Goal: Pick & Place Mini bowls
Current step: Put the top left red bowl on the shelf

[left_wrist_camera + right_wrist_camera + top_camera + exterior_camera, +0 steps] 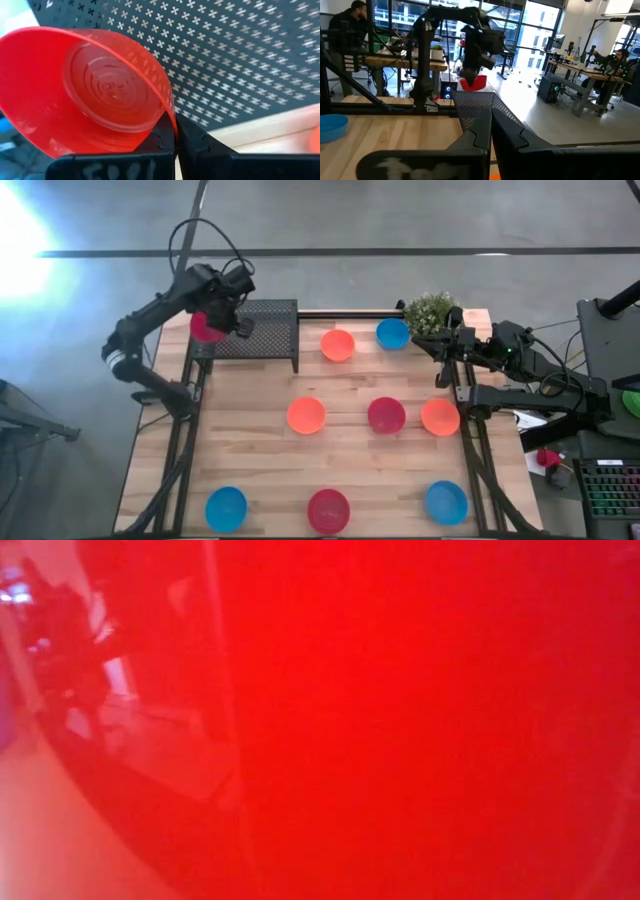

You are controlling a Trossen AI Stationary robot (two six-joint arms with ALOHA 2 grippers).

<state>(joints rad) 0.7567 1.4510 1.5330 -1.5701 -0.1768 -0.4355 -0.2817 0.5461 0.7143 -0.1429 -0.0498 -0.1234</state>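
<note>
My left gripper [222,323] is at the table's far left corner, shut on a red mini bowl [205,329] held beside the left end of a black perforated stand [262,332]. On the table rest other mini bowls: orange [337,345], blue [392,333], orange [306,415], red [386,415], orange [440,417], blue [226,508], red [328,510] and blue [446,502]. My right gripper [437,345] waits shut and level at the table's far right edge. Red fills most of the low view. My left gripper pinches the red bowl's wall at the rim [172,119] between its two fingers [162,142], one on each face of the wall. The fingers come from above, pointing steeply down. The bowl [472,81] is lifted clear and held roughly upright.
A small green potted plant [428,311] stands at the far edge beside the blue bowl. The stand [480,102] is raised above the tabletop at the far left. Bare wood lies between the rows of bowls. People sit at desks in the room beyond.
</note>
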